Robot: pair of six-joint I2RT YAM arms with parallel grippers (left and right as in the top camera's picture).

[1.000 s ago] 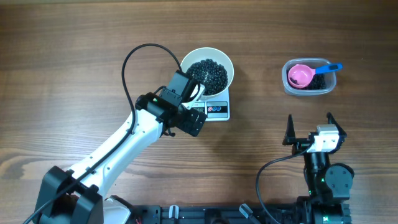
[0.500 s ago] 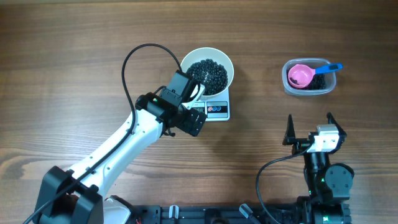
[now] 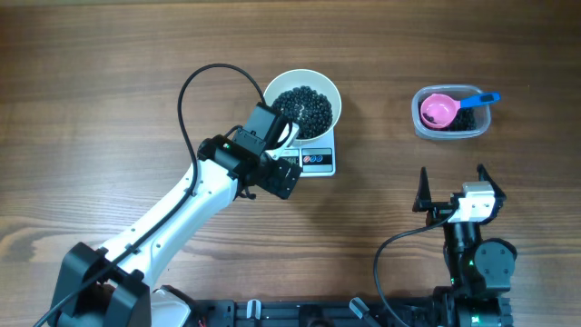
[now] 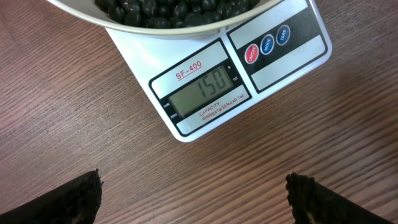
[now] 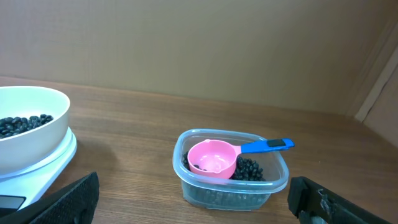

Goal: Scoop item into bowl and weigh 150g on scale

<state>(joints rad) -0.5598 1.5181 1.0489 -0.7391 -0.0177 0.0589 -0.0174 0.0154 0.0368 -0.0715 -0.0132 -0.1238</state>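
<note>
Beans (image 3: 306, 109) lie heaped in the bowl (image 3: 332, 88), which sits on the scale (image 3: 320, 161) near the middle of the tabletop (image 3: 109, 73). In your left wrist view the display (image 4: 202, 93) reads 150. Your left hand (image 4: 193, 202) hangs over the scale's near edge with its fingers (image 4: 68, 199) spread wide, holding nothing and touching neither scale nor bowl. Well to the right stands a clear tub (image 3: 422, 129) with more beans in it. The pink scoop (image 3: 438, 111) rests inside it, its blue handle sticking out over the right rim. Your right hand (image 3: 451, 186) sits on the near side of the tub, apart from it, also spread wide and empty.
</note>
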